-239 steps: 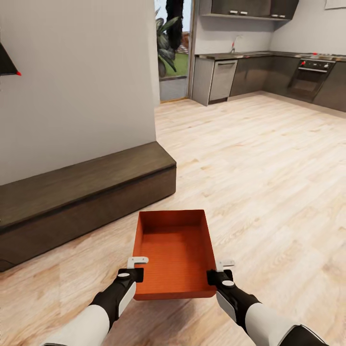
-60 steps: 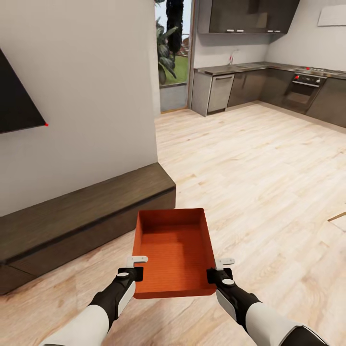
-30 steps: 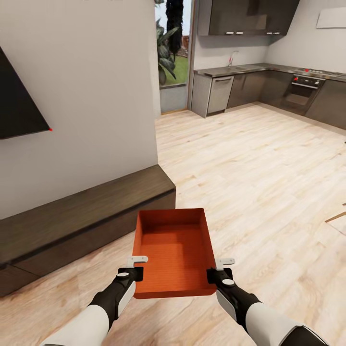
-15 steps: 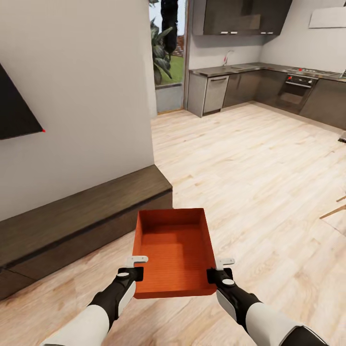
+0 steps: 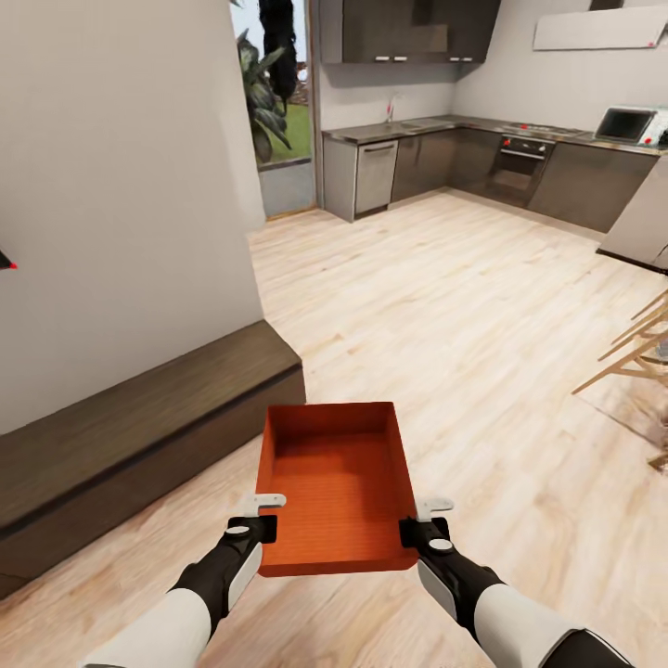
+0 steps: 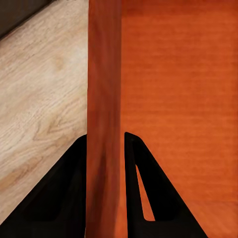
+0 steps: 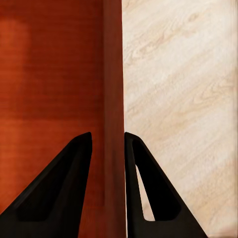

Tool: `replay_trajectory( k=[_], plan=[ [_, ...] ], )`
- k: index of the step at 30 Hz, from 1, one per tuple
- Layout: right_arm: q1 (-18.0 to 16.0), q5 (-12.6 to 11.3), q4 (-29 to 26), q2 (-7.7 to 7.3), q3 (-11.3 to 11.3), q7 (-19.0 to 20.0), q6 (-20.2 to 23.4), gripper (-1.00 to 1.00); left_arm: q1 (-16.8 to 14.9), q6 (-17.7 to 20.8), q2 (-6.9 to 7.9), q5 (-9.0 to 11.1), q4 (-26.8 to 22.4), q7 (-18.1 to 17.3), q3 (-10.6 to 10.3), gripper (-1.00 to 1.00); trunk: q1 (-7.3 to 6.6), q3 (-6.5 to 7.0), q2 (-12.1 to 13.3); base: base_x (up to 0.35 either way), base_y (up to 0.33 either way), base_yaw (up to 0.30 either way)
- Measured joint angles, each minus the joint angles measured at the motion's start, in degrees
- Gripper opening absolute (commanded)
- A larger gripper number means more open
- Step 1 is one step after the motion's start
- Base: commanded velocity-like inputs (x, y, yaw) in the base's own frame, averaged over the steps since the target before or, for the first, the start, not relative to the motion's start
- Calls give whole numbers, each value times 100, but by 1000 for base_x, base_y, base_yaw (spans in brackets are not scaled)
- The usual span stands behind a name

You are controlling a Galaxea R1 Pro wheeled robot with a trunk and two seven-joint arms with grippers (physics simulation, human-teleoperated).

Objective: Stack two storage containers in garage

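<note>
I carry one open orange-red storage container (image 5: pixel 336 487) level in front of me, above the light wood-plank floor (image 5: pixel 482 315) of the living room. My left gripper (image 5: pixel 263 512) is shut on its left wall (image 6: pixel 104 119), one dark finger on each side. My right gripper (image 5: pixel 419 516) is shut on its right wall (image 7: pixel 114 99) the same way. The container is empty inside. The garage is out of view.
A long low dark-wood bench (image 5: pixel 130 436) runs along the white wall (image 5: pixel 121 186) on my left. Ahead lies a dark kitchen (image 5: pixel 482 167) with an oven and a glass door to a plant (image 5: pixel 269 102). Wooden chair legs (image 5: pixel 631 357) stand at right.
The whole view has swung right: bench and wall slid left, kitchen counters and chair legs came in at right. The container and both grippers keep the same hold.
</note>
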Motion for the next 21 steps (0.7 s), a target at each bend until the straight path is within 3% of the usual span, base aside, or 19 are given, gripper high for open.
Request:
replay_trajectory(
  k=[21],
  plan=[
    [0,-19,-8,-10,17,2,5,-100,0,-1,-8,11,1,18,-9,-100,0,-66,0,0,0,-259]
  ],
)
